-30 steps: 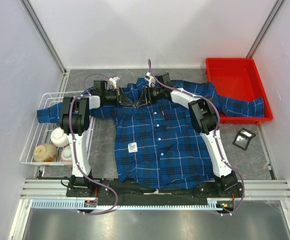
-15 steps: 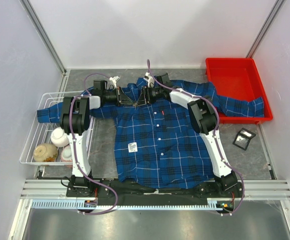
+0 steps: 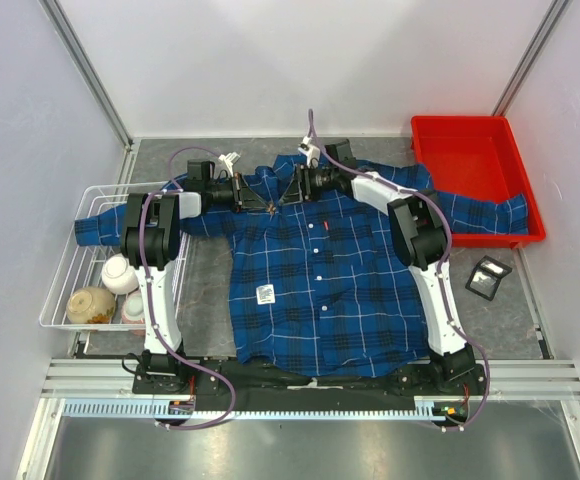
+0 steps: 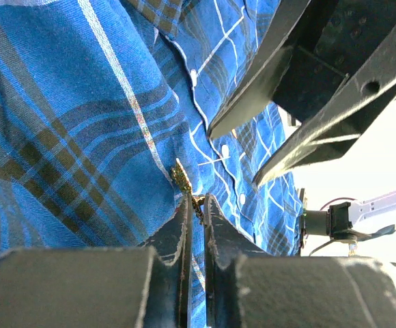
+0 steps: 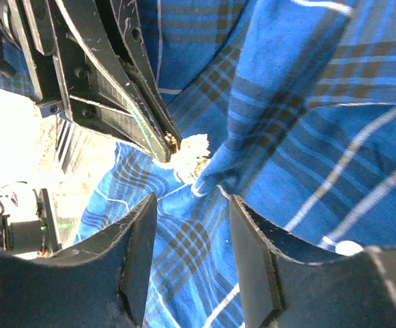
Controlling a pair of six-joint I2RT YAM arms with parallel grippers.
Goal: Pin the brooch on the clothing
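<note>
The clothing [image 3: 310, 290], a blue-and-black plaid shirt, lies flat with its collar at the far side. My left gripper [image 3: 267, 206] is at the collar, shut on the small gold brooch [image 4: 182, 181], which touches a fold of the cloth [image 4: 61, 137]. My right gripper [image 3: 287, 197] faces it from the right, open and empty, a little apart. In the right wrist view the brooch [image 5: 173, 143] shows at the left gripper's tip, beyond my right gripper [image 5: 191, 205], beside a raised edge of the shirt [image 5: 321, 137]. The right gripper's fingers [image 4: 252, 89] stand apart in the left wrist view, above my left gripper [image 4: 196, 201].
A white wire basket [image 3: 70, 300] with bowls stands at the left, under one sleeve. A red tray [image 3: 470, 150] at the back right holds the other sleeve. A small black object [image 3: 489, 277] lies on the right. A white label [image 3: 265, 294] and red tag [image 3: 324, 227] are on the shirt.
My right gripper has drawn back to the right, away from the left gripper and the collar. The left gripper has stayed in place with the brooch.
</note>
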